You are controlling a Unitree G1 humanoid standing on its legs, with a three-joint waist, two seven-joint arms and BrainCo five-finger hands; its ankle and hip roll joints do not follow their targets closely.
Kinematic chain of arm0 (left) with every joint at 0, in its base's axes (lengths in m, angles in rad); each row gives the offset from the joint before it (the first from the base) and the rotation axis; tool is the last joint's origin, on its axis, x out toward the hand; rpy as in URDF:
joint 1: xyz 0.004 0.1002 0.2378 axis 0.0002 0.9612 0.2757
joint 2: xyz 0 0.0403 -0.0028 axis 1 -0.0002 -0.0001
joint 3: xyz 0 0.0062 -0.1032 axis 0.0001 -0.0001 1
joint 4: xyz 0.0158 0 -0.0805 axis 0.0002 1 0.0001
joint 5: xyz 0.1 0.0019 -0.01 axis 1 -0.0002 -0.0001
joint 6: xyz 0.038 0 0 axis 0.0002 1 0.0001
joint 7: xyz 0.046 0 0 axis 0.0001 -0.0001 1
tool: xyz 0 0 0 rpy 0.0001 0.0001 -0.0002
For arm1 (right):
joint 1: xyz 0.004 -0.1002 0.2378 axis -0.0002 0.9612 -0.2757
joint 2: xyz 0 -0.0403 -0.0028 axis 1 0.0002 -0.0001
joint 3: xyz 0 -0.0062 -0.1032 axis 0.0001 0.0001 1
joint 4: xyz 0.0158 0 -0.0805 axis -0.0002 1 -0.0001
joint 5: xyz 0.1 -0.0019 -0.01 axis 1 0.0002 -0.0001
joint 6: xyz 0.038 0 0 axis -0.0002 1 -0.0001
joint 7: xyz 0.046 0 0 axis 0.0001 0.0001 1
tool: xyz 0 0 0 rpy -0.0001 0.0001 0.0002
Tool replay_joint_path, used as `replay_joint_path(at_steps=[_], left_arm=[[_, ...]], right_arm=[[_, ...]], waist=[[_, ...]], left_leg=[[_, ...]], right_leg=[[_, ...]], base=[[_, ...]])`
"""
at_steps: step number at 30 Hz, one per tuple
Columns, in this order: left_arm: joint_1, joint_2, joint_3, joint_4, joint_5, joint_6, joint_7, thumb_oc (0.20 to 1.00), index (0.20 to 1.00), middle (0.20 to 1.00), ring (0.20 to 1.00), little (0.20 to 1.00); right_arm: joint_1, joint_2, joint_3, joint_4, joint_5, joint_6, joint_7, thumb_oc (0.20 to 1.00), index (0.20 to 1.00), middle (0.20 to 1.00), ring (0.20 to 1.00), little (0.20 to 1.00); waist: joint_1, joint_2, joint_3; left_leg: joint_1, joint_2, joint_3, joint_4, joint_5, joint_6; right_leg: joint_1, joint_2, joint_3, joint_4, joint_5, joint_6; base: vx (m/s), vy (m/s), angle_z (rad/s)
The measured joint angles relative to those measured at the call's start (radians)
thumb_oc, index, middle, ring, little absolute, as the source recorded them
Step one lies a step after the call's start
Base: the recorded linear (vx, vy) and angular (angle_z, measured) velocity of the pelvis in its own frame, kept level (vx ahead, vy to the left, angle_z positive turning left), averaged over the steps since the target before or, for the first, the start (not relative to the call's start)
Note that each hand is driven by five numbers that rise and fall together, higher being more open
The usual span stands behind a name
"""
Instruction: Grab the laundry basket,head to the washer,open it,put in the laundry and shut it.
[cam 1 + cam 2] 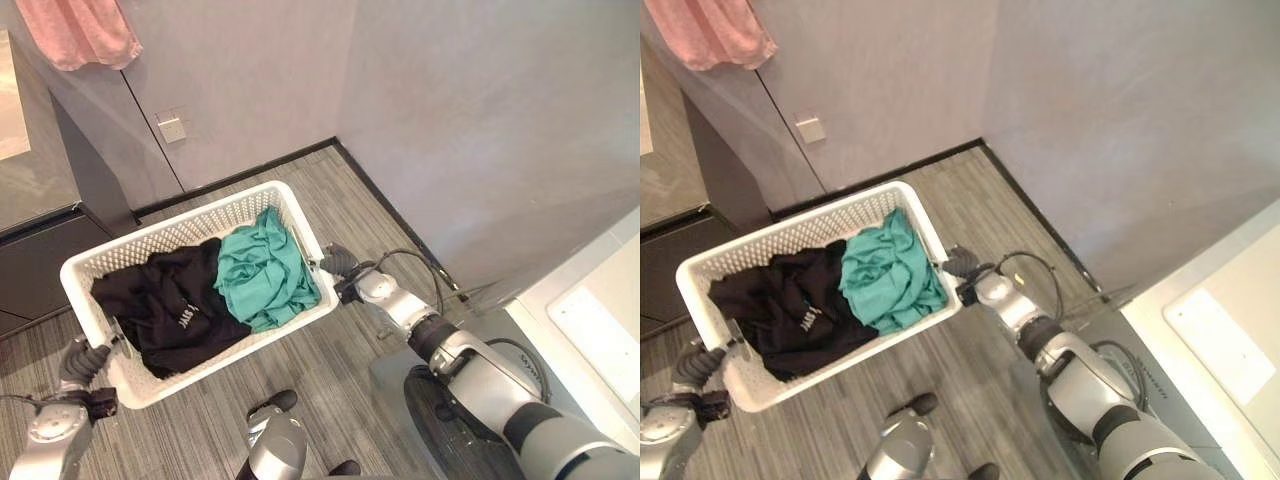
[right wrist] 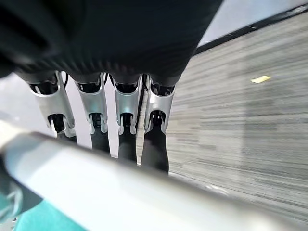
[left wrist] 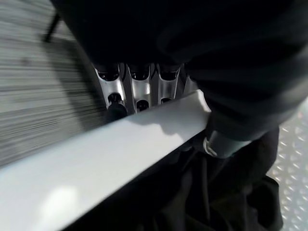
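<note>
grey plank floor [image 1: 330,205] meets pale walls [image 1: 470,110] at a dark baseboard, with a pink towel [image 1: 80,32] hanging high on the wall and a dark cabinet [image 1: 40,260] beside it. a white basket [image 1: 250,205] is held off the floor between both arms, carrying a black garment [image 1: 170,310] and a green garment [image 1: 265,275] side by side. the left robot hand [image 1: 82,362] curls its fingers [image 3: 139,86] round the rim at one end; the right robot hand [image 1: 340,268] wraps its fingers [image 2: 120,120] over the rim at the other end. a white appliance [image 1: 600,320] stands near the right arm.
</note>
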Motion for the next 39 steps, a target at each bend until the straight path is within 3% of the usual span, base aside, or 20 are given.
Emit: replay_joint_path(at_steps=[4,7,11,14,15,16,17,19,23,34,39], left_arm=[[-0.109,0.166,0.03,0.004,-0.001,-0.002,-0.005,0.2,0.2,0.2,0.2,0.2],[-0.263,0.324,-0.021,0.103,-0.002,-0.004,-0.032,0.2,0.2,0.2,0.2,0.2],[-0.436,0.401,-0.088,0.155,-0.004,-0.008,-0.028,0.2,0.2,0.2,0.2,0.2],[-0.697,0.455,-0.329,0.238,-0.004,-0.005,-0.047,0.2,0.2,0.2,0.2,0.2],[-0.824,0.467,-0.474,0.282,-0.01,-0.002,-0.058,0.2,0.2,0.2,0.2,0.2],[-0.958,0.469,-0.608,0.327,-0.011,-0.002,-0.066,0.2,0.2,0.2,0.2,0.2],[-1.179,0.499,-0.846,0.398,-0.01,-0.002,-0.074,0.2,0.2,0.2,0.2,0.2],[-1.403,0.489,-1.032,0.466,-0.01,-0.008,-0.083,0.2,0.2,0.2,0.2,0.2],[-1.584,0.372,-1.141,0.567,-0.01,-0.031,-0.091,0.2,0.2,0.2,0.2,0.2],[-1.595,0.28,-1.182,0.52,0.01,-0.049,-0.102,0.2,0.2,0.2,0.2,0.2],[-1.593,0.219,-1.191,0.516,0.038,-0.046,-0.106,0.2,0.2,0.2,0.2,0.2]], right_arm=[[-0.093,-0.003,-0.017,0.002,0.08,0.0,-0.002,0.2,0.2,0.2,0.2,0.2],[-0.188,-0.043,0.053,0.004,0.145,0.0,0.015,0.2,0.2,0.2,0.2,0.2],[-0.245,-0.072,0.078,0.015,0.207,0.0,0.035,0.2,0.2,0.2,0.2,0.2],[-0.331,-0.186,0.158,0.022,0.256,-0.001,0.079,0.2,0.2,0.2,0.2,0.2],[-0.35,-0.216,0.17,0.031,0.261,-0.001,0.088,0.2,0.2,0.2,0.2,0.2],[-0.368,-0.253,0.182,0.036,0.282,-0.001,0.095,0.2,0.2,0.2,0.2,0.2],[-0.424,-0.301,0.223,0.035,0.304,0.0,0.12,0.2,0.2,0.2,0.2,0.2],[-0.478,-0.358,0.23,0.035,0.346,-0.002,0.131,0.2,0.2,0.2,0.2,0.2],[-0.521,-0.475,0.249,0.037,0.372,-0.008,0.154,0.2,0.2,0.2,0.2,0.2],[-0.483,-0.699,0.253,-0.046,0.365,-0.022,0.204,0.2,0.2,0.2,0.2,0.2],[-0.406,-0.753,0.219,-0.068,0.332,-0.032,0.214,0.2,0.2,0.2,0.2,0.2]], waist=[[-0.006,-0.006,-0.004],[-0.028,-0.016,-0.015],[-0.071,-0.041,-0.037],[-0.125,-0.065,-0.056],[-0.131,-0.07,-0.059],[-0.167,-0.077,-0.065],[-0.219,-0.093,-0.077],[-0.285,-0.102,-0.084],[-0.339,-0.101,-0.085],[-0.397,-0.093,-0.084],[-0.396,-0.09,-0.083]], left_leg=[[-0.007,0.004,0.008,0.012,-0.003,0.0],[-0.01,0.015,0.036,0.013,-0.003,0.0],[0.0,0.018,0.061,0.012,-0.003,-0.002],[-0.02,0.01,0.077,0.026,-0.001,-0.005],[-0.018,0.02,0.087,0.027,-0.001,-0.006],[-0.019,0.014,0.092,0.032,-0.001,-0.006],[-0.018,0.017,0.11,0.036,0.0,-0.006],[-0.016,0.025,0.148,0.041,-0.001,-0.007],[-0.013,0.033,0.166,0.041,-0.001,-0.005],[0.001,0.037,0.197,0.014,-0.001,-0.005],[0.012,0.029,0.206,0.01,-0.001,-0.005]], right_leg=[[-0.005,0.0,0.006,0.006,0.007,0.004],[-0.019,0.004,0.029,0.008,0.013,0.004],[-0.02,0.003,0.05,0.009,0.02,0.008],[-0.05,0.0,0.066,0.011,0.04,0.01],[-0.05,-0.001,0.067,0.012,0.042,0.018],[-0.052,-0.003,0.073,0.015,0.042,0.02],[-0.055,-0.003,0.08,0.02,0.043,0.022],[-0.068,-0.003,0.101,0.017,0.054,0.017],[-0.077,-0.001,0.111,0.009,0.079,-0.003],[-0.093,-0.006,0.137,0.009,0.086,-0.011],[-0.089,-0.015,0.154,0.009,0.086,-0.01]], base=[[-0.01,0.01,-0.08],[-0.03,0.001,-0.21],[-0.08,0.044,-0.17],[-0.08,0.033,-0.17],[-0.07,0.016,-0.2],[-0.07,0.022,-0.32],[-0.06,0.027,-0.33],[-0.05,0.036,-0.62],[-0.04,0.036,-0.25],[-0.01,0.016,-0.08],[0.0,0.002,-0.07]])
